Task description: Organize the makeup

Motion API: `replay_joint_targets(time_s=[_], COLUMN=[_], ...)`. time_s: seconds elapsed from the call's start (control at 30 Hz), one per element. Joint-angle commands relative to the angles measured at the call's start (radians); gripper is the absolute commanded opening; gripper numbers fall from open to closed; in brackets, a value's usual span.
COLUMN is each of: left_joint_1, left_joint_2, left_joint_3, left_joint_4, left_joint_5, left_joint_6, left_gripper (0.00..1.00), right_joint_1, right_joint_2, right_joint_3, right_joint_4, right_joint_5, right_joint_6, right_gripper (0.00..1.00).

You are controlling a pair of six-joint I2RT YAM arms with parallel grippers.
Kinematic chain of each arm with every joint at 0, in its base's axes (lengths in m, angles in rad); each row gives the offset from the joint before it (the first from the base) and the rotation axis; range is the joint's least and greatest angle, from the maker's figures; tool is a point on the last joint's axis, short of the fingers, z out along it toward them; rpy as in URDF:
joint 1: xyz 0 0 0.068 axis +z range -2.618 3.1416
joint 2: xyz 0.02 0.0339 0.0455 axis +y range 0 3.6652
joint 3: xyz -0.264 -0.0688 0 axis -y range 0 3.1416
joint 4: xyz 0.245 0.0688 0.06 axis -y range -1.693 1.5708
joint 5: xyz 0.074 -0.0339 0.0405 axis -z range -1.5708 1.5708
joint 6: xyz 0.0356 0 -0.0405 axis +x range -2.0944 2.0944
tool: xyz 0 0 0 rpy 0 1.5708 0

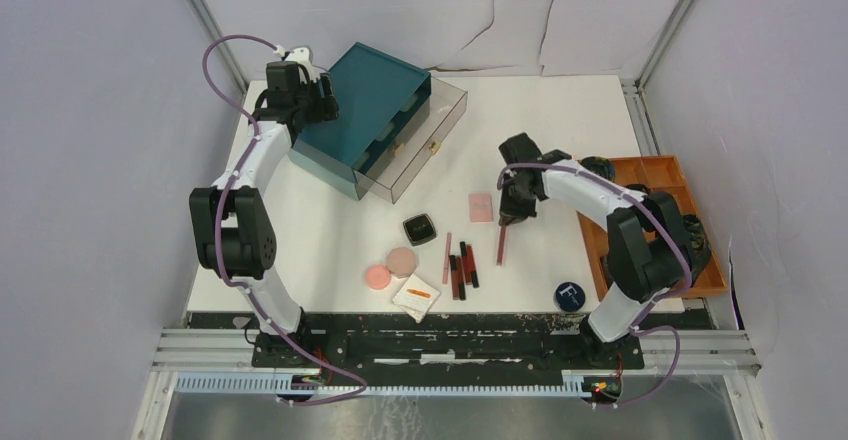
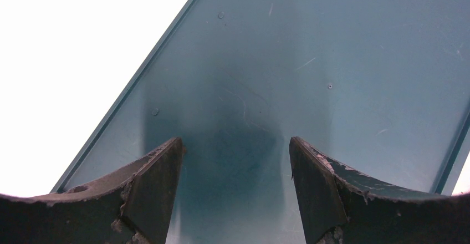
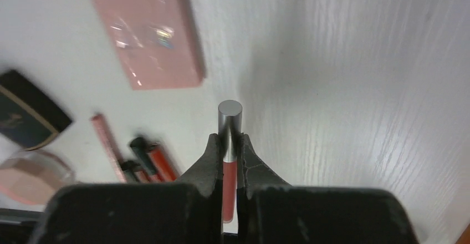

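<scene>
Right tool (image 3: 229, 147) clamped on one red stick (image 3: 229, 115), possibly not yet lifted off the desk (image 1: 560, 130); left tool (image 2: 235, 161) apart over the box (image 1: 375, 85); compact (image 1: 419, 228), pink square (image 1: 481, 207), discs (image 1: 401, 260), pad (image 1: 416, 297), tin (image 1: 569, 295), other sticks (image 1: 462, 263) loose on desk, so sorting looks barely begun.

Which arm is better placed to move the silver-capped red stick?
The right, probably: the right claw is shut on the stick; the left claw hangs open over the teal box, far away.
</scene>
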State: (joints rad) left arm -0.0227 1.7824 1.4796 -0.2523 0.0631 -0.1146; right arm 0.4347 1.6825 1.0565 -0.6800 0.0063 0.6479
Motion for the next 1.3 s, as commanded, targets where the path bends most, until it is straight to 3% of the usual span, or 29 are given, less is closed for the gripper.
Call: replay_joint_targets(time_s=[0.0, 0.2, 0.4, 0.63, 0.83, 1.1, 1.27], left_joint_1=[0.003, 0.003, 0.003, 0.003, 0.002, 0.004, 0.003], left_joint_2=[0.027, 0.022, 0.017, 0.015, 0.016, 0.011, 0.019], left_joint_3=[-0.015, -0.013, -0.012, -0.013, -0.017, -0.028, -0.014], left_joint_4=[-0.037, -0.038, -0.037, -0.033, -0.030, -0.027, -0.028], left_joint_5=[0.035, 0.039, 0.040, 0.053, 0.064, 0.059, 0.062], left_joint_6=[0.006, 0.004, 0.001, -0.009, -0.011, -0.008, -0.010], left_gripper=[0.78, 0.78, 0.77, 0.77, 0.77, 0.77, 0.77], right_joint_1=[0.005, 0.006, 0.007, 0.026, 0.070, 0.082, 0.083], right_joint_2=[-0.020, 0.057, 0.274, 0.485, 0.608, 0.557, 0.466], right_joint_3=[0.238, 0.661, 1.086, 1.222, 1.311, 1.207, 1.170], right_joint_4=[-0.040, -0.146, -0.120, 0.170, 0.299, 0.256, 0.200], right_joint_5=[0.020, -0.031, -0.182, -0.330, -0.346, -0.289, -0.272], right_joint_6=[-0.046, -0.080, 0.010, 0.229, 0.277, 0.163, 0.049], right_gripper=[0.01, 0.01, 0.00, 0.01, 0.01, 0.58, 0.66])
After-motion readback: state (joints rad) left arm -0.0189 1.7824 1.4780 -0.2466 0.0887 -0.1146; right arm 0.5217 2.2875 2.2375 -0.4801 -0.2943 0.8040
